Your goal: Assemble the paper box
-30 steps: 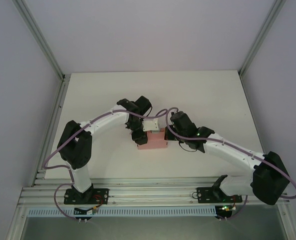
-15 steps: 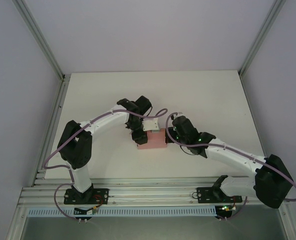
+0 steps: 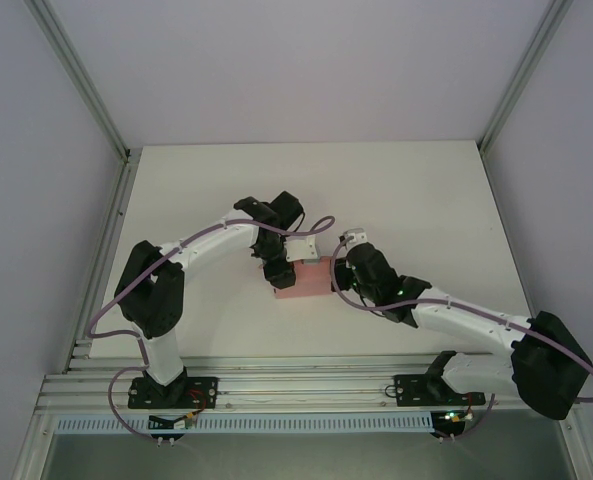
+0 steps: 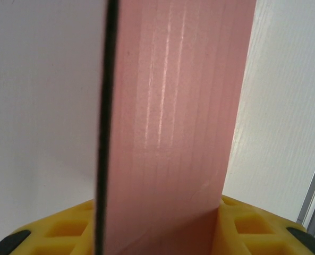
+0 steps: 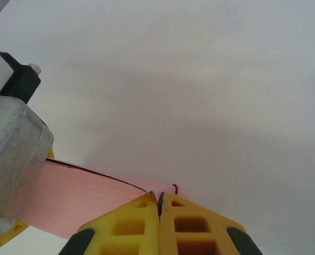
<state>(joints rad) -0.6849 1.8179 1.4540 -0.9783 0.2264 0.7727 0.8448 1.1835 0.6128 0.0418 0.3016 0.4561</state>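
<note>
The pink paper box lies folded at the table's middle. My left gripper is shut on its left end. In the left wrist view a pink panel stands upright between the yellow fingers. My right gripper is at the box's right end. In the right wrist view its yellow fingers are pressed together, tips touching the edge of the pink card, which runs off to the left. Whether a thin flap is nipped between the tips is hard to tell.
The white table is bare around the box. Aluminium frame posts stand at both back corners, and a rail runs along the near edge by the arm bases. The left arm's silver wrist body sits close beside the right fingers.
My right arm has turned its gripper a little at the box's right end. The left gripper and the box have stayed in place.
</note>
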